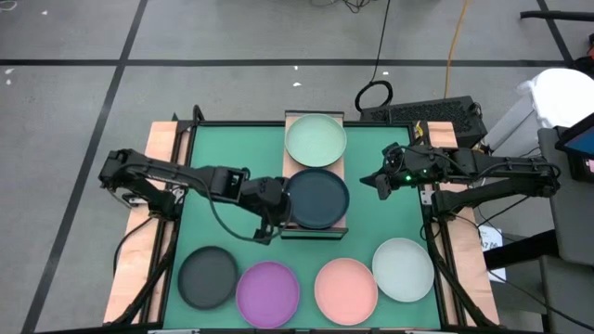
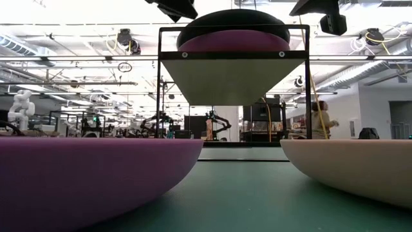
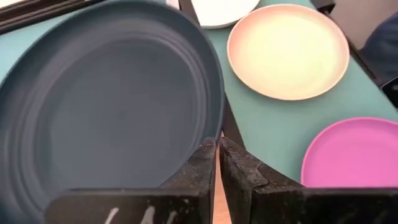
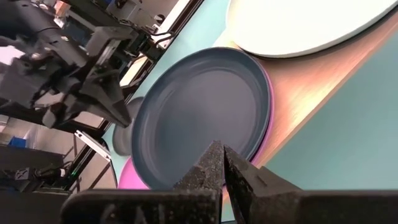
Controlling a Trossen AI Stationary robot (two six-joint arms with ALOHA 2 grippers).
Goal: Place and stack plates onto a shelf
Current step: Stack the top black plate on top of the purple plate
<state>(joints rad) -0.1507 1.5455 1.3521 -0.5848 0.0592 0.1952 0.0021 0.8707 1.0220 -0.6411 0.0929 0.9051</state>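
**Plates, shelf and mat by colour**

On the light wooden shelf [image 1: 339, 176], with its visible grain, a pale green plate [image 1: 316, 138] lies beside a dark grey plate [image 1: 316, 198], which has a purple plate [image 4: 267, 93] under it. The mat [image 1: 223, 148] is green. On it are a dark grey plate [image 1: 208, 276], a purple plate [image 1: 268, 293], a pink plate [image 1: 346, 289] and a whitish-blue plate [image 1: 404, 269].

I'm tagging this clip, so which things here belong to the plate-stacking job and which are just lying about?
Job:
shelf
pale green plate on the shelf
dark grey plate on a purple plate, also on the shelf
on the mat: dark grey plate, purple plate, pink plate, whitish plate
left gripper
right gripper

Lying about:
keyboard
cables
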